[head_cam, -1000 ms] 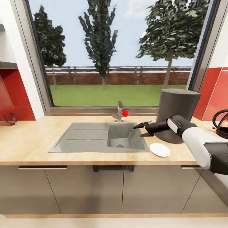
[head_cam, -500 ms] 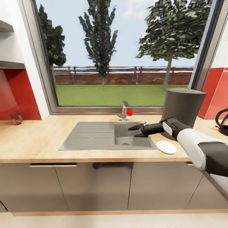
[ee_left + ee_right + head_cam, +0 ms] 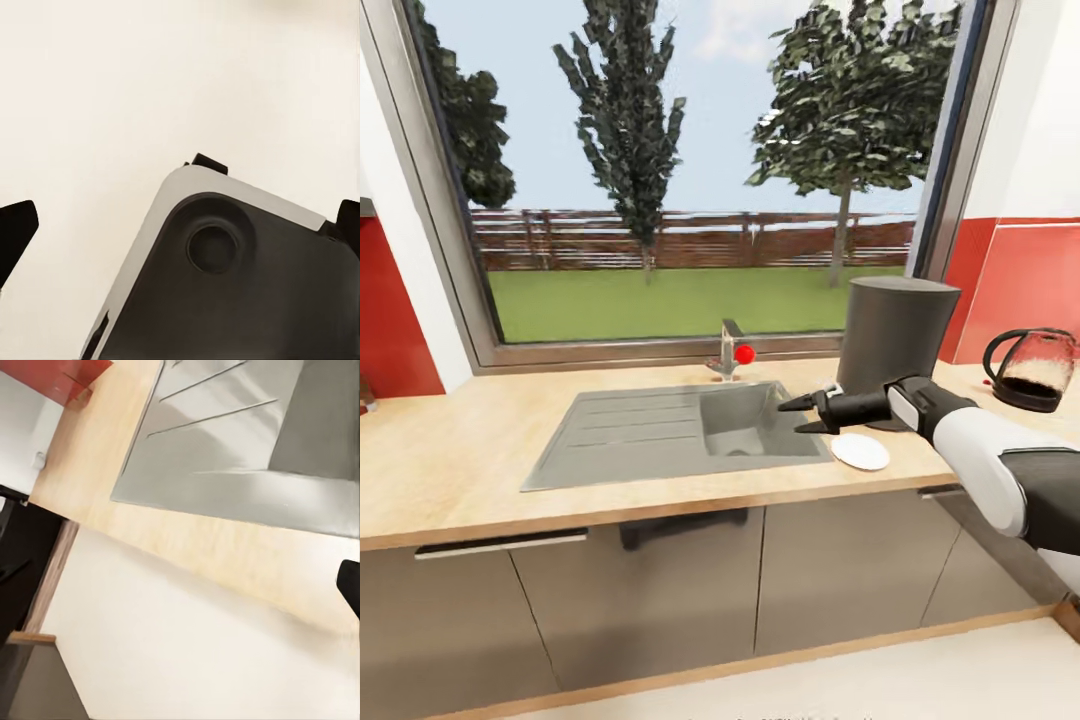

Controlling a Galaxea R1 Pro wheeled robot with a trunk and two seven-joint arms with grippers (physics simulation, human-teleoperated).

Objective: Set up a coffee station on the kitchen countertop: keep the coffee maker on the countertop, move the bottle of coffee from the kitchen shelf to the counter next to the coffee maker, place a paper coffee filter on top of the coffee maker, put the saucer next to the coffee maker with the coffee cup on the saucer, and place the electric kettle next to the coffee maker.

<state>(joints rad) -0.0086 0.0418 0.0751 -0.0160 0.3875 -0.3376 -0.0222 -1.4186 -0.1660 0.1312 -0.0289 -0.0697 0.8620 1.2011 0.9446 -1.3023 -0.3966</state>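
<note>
White saucer lies on the wood-look surface, at the sink's corner and just in front of the dark coffee maker. The glass kettle stands well apart, beyond the machine. The right gripper hovers over the basin beside the saucer, jaws apart and empty. The left gripper shows its fingertips spread over pale floor. My worry: the right forearm hangs close over the saucer, so a sideways sweep could knock it into the sink.
</note>
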